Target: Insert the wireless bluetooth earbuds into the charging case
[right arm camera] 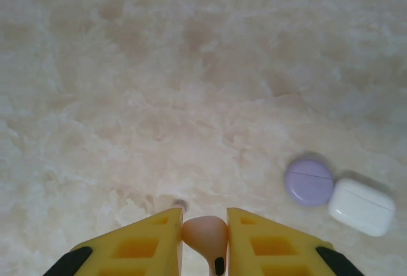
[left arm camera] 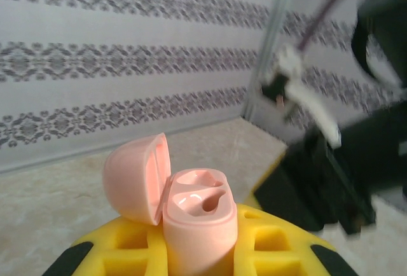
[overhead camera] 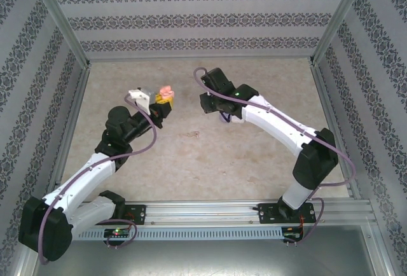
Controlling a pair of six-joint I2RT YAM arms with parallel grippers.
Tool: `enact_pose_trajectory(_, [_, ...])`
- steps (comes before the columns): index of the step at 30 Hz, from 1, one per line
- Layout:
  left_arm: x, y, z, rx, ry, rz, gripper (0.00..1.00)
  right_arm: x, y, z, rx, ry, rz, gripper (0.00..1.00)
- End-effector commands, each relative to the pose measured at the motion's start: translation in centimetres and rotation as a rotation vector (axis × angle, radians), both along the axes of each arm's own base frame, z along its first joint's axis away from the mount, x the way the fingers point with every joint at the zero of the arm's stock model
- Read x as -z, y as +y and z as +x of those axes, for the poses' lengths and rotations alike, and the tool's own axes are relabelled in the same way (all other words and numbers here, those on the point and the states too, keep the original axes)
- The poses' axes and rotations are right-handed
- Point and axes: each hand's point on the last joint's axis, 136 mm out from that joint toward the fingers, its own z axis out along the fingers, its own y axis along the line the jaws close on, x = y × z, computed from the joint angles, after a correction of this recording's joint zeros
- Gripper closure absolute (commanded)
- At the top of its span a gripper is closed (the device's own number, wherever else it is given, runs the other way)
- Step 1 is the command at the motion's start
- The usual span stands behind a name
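Left gripper (left arm camera: 200, 254) was clamped on the open pink case (left arm camera: 200, 215), which looked empty inside. Right gripper (right arm camera: 204, 216) pinched a pinkish earbud (right arm camera: 205, 233) above the table's (right arm camera: 127, 66) middle, apart from the case. No earbud seemed seated yet; every insertion was left to do.

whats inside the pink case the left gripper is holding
Two moulded sockets show inside the open pink case, both empty, its lid hinged open beside it. How deep the stem holes run is in shadow, and the left gripper covers the case's lower body.
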Motion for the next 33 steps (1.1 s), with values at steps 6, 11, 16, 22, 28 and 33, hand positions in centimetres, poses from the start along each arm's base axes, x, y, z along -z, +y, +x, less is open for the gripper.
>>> enact_pose_trajectory(6, [1.7, -4.0, -2.0, 0.143, -0.233, 0.193, 1.00, -6.6, -1.3, -0.7, -0.017, -0.122, 0.068, 0.76])
enact_pose_trajectory(11, [2.6, -5.3, -2.1, 0.169, -0.269, 0.187, 1.00, -9.2, -1.0, -2.0, -0.037, -0.171, 0.144, 0.76])
enact_pose_trajectory(16, [1.6, -6.6, -2.2, 0.208, -0.315, 0.149, 1.00, -11.4, 0.1, -3.5, -0.095, -0.240, 0.190, 0.75])
enact_pose_trajectory(22, [-0.5, -7.5, -2.3, 0.241, -0.375, 0.080, 1.00, -14.4, 1.4, -5.6, -0.177, -0.358, 0.256, 0.75])
enact_pose_trajectory(28, [-3.2, -7.7, -3.2, 0.274, -0.435, 0.008, 1.00, -16.4, 1.9, -7.7, -0.232, -0.464, 0.341, 0.74])
enact_pose_trajectory(33, [-4.9, -7.8, -3.9, 0.299, -0.469, -0.025, 1.00, -16.9, 2.2, -8.7, -0.255, -0.501, 0.409, 0.74])
